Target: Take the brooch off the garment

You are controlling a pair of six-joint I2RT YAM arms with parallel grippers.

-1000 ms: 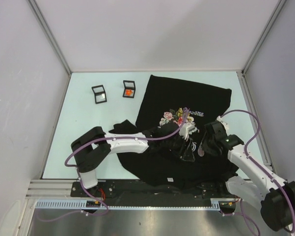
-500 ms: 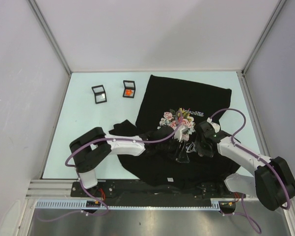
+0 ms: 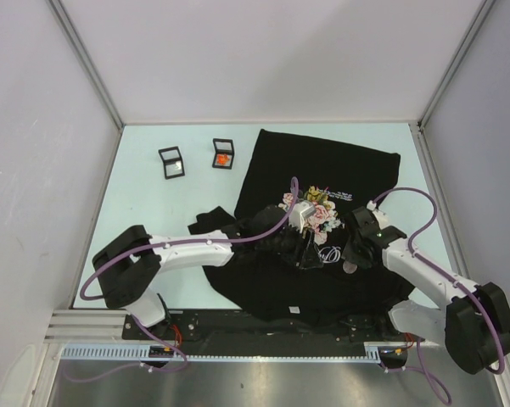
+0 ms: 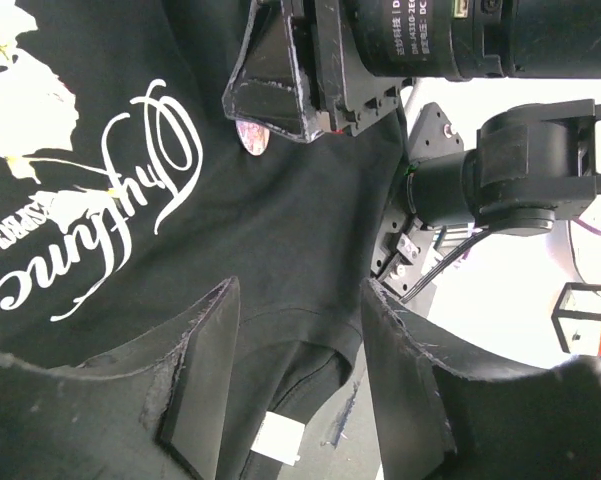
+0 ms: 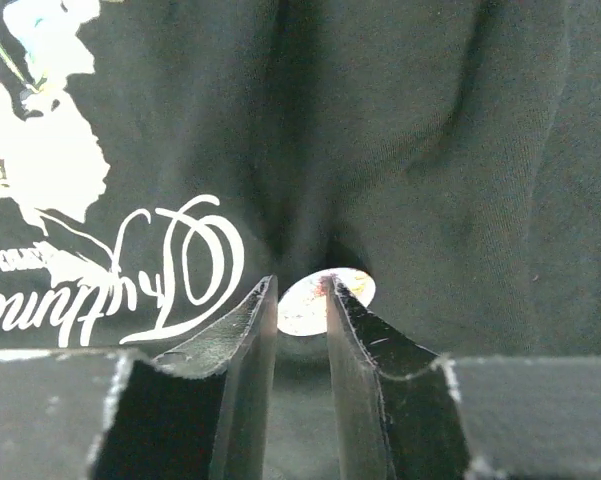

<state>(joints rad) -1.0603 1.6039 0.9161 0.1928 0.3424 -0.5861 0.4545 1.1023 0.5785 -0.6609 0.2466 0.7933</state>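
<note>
The black garment (image 3: pixel 322 170) lies spread on the table, its rose print (image 3: pixel 316 208) and white lettering (image 5: pixel 170 270) partly crumpled under the arms. The brooch (image 5: pixel 302 305), a small pale pinkish disc, sits on the cloth just right of the lettering; it also shows in the top view (image 3: pixel 350 266) and the left wrist view (image 4: pixel 252 135). My right gripper (image 5: pixel 300 285) points down at it, jaws a narrow gap apart, tips over the disc's left part. My left gripper (image 4: pixel 300 300) is open over the shirt beside the white lettering, just left of the right gripper (image 3: pixel 353 253).
Two small black-framed boxes stand at the back left: one empty-looking (image 3: pixel 171 161), one with an orange item (image 3: pixel 223 153). A crumpled sleeve (image 3: pixel 212 222) lies left of the shirt. White walls enclose the pale table (image 3: pixel 153 229).
My left arm's elbow swung out to the left and its gripper rose a little and shifted left. My right gripper moved down towards the cloth and now sits at the brooch.
</note>
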